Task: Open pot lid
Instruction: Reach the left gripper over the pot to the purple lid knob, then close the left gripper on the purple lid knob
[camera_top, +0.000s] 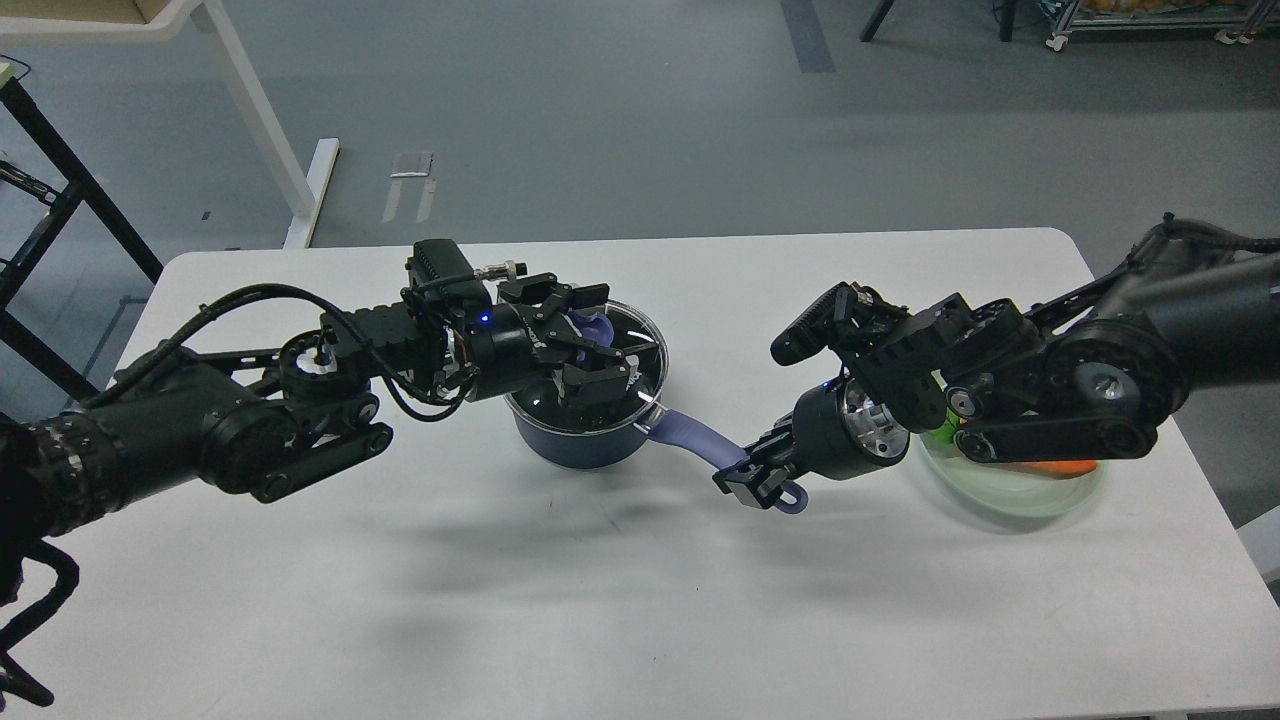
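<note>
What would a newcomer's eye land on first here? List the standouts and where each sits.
Two black arms meet over a white table. At centre, the left claw hangs over the round clear glass lid on the small dark navy saucepan, fingers around its purple knob. The right claw grips the saucepan's long lavender handle, with a pale green glass bowl beneath that arm at right.
</note>
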